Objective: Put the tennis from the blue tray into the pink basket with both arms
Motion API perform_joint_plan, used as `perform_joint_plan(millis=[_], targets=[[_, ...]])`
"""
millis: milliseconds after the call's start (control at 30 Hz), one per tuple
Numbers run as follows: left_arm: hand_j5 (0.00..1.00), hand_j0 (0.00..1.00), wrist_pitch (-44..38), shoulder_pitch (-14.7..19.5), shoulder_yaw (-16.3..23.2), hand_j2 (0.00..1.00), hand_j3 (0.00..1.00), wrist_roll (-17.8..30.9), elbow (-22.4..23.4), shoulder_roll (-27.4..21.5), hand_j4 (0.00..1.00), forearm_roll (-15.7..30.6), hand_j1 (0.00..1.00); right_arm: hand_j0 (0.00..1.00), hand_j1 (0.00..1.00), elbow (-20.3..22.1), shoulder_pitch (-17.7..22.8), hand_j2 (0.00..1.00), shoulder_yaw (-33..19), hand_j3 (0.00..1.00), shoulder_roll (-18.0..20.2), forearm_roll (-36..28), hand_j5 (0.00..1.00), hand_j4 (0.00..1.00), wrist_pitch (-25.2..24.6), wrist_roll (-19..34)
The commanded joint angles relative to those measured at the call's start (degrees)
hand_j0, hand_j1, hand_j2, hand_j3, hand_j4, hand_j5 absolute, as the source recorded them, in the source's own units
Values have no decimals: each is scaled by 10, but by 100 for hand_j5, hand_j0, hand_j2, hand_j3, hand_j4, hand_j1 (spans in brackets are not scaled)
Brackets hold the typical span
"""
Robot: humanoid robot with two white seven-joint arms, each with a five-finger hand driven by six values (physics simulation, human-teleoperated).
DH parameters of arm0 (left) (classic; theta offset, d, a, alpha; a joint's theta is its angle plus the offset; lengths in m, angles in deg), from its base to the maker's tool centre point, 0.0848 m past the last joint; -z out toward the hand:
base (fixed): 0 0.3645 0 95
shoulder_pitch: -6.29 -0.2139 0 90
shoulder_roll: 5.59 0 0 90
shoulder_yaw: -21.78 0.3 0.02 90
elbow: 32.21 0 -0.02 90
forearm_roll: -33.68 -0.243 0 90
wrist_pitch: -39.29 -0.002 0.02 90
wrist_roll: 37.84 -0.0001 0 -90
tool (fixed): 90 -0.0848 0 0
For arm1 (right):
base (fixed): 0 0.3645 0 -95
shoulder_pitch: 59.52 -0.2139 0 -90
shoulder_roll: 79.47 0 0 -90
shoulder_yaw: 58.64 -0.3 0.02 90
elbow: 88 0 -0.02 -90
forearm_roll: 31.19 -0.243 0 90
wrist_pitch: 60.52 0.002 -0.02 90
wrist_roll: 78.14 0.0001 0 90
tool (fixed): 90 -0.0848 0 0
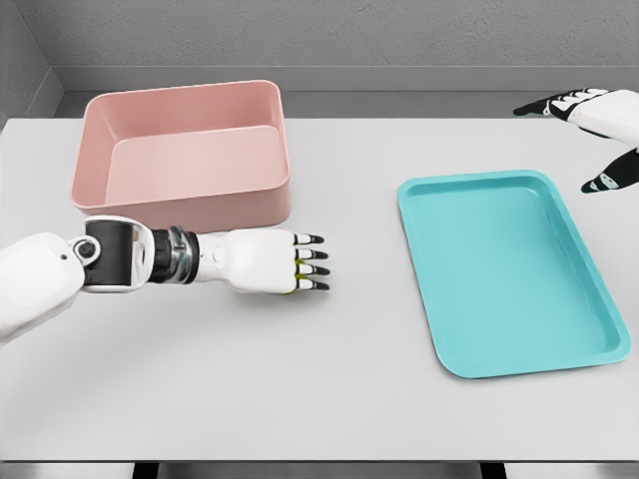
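The blue tray lies on the right of the table with nothing in it. The pink basket stands at the back left, and no ball shows inside. My left hand hovers palm down just in front of the basket's near right corner, fingers pointing right. Thin slivers of the yellow-green tennis ball show between those fingers; the rest is hidden under the palm. My right hand hangs at the far right, above the tray's back corner, fingers spread and holding nothing.
The grey-white table runs to a front edge at the bottom of the view. A grey wall stands behind the basket. The left forearm lies across the table in front of the basket.
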Motion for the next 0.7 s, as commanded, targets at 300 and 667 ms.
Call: perform_joint_plan(millis=[300, 667], targets=[[100, 100, -1, 5, 1, 100, 100, 19, 14, 1, 100, 3, 100, 100, 100, 0, 0, 100, 0, 100, 0, -1, 100, 100, 0, 0], [64, 64, -1, 6, 8, 64, 64, 21, 17, 0, 64, 7, 64, 100, 100, 0, 0, 100, -1, 100, 0, -1, 100, 100, 0, 0]])
